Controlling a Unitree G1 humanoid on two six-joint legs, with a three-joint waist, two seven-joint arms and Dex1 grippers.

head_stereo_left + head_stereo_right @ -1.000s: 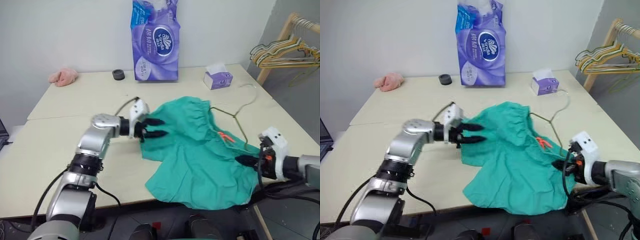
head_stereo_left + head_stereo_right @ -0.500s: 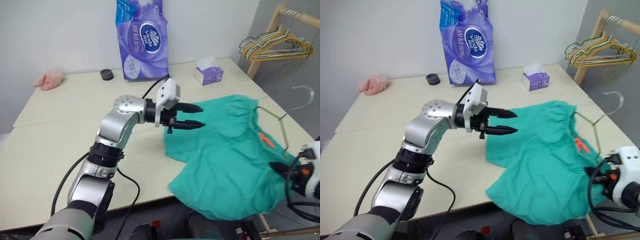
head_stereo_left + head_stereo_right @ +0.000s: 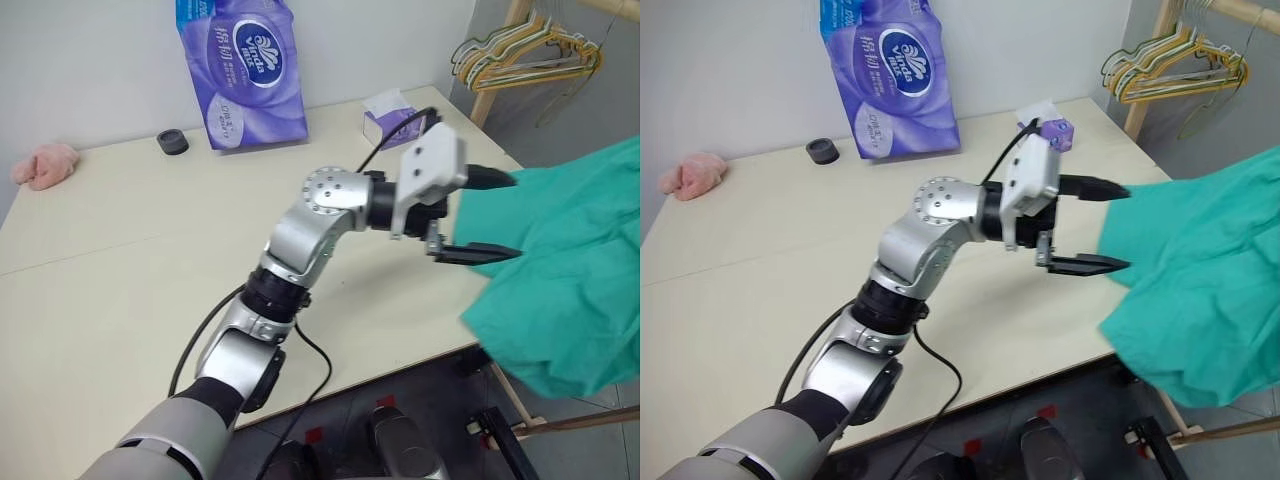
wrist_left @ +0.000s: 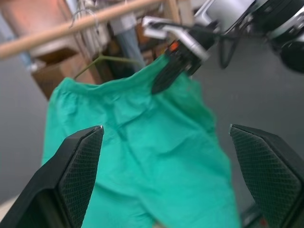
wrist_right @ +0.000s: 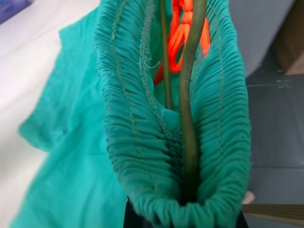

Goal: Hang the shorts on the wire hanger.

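The teal-green shorts (image 3: 575, 290) are held up at the table's right end, their left part still over the tabletop. My right gripper (image 4: 167, 76) is shut on their gathered waistband from above. The olive wire hanger (image 5: 188, 109) runs inside that waistband (image 5: 142, 118) beside an orange cord, and a bit of its wire (image 4: 110, 59) sticks out at the top of the shorts. My left gripper (image 3: 495, 216) points level toward the shorts with its jaws wide open and nothing between them. The shorts hang a little beyond its fingertips (image 4: 78, 166).
On the cream table (image 3: 120, 260) stand a purple tissue pack (image 3: 243, 70), a small tissue box (image 3: 385, 108), a black ring (image 3: 172, 142) and a pink fluffy cloth (image 3: 42, 165). A wooden rack with a bunch of hangers (image 3: 525, 55) stands beyond the table's right corner.
The right gripper has lifted the shorts and hanger off the table, up and to the right. The left gripper followed to the right and opened wide. The camera has turned right.
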